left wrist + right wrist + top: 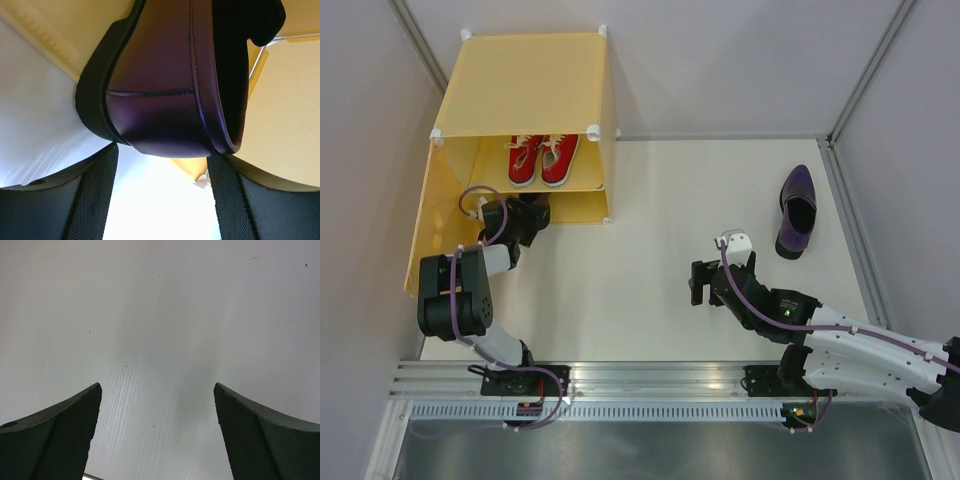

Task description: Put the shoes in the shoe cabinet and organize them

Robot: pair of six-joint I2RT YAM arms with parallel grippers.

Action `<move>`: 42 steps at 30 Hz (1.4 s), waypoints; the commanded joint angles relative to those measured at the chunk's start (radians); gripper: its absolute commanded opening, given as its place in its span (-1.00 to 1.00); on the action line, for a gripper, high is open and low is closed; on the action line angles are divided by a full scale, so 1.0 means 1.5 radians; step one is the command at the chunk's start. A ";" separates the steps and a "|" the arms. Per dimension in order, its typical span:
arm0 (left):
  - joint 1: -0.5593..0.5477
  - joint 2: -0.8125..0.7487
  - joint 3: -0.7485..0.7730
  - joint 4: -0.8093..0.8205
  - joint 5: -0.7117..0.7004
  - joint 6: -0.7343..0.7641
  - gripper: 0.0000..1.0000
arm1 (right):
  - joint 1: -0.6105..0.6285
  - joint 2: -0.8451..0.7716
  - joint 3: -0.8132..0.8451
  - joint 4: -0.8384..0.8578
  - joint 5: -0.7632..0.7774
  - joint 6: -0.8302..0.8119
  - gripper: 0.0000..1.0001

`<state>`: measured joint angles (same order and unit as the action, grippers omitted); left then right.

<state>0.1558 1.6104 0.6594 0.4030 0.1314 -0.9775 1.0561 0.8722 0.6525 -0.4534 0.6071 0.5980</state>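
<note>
The yellow-orange shoe cabinet [525,85] stands at the far left with its door [428,215] swung open to the left. The two red sneakers [542,158] sit side by side on its inner shelf. My left gripper [528,218] is at the mouth of the lower compartment. In the left wrist view it [162,150] grips the heel end of a dark purple slip-on shoe [160,75] turned on its side, with the yellow cabinet wall [290,100] behind. The other purple shoe [797,212] lies on the table at the right. My right gripper [712,268] [157,390] is open and empty over bare table.
Grey walls close in the table on the left, back and right. A metal rail [650,375] with both arm bases runs along the near edge. The open door juts toward the left arm.
</note>
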 commanded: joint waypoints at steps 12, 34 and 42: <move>0.001 0.013 0.042 0.063 -0.040 -0.017 0.47 | -0.004 -0.002 0.007 -0.006 0.021 0.002 0.92; 0.000 0.030 0.071 0.064 -0.042 0.007 0.49 | -0.003 -0.009 0.006 -0.019 0.021 0.012 0.92; 0.000 -0.010 0.037 0.053 -0.041 0.013 0.65 | -0.003 -0.028 0.010 -0.028 0.017 0.019 0.92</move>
<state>0.1558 1.6417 0.7147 0.4004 0.0841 -0.9783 1.0561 0.8570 0.6525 -0.4908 0.6098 0.6086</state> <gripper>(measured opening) 0.814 0.959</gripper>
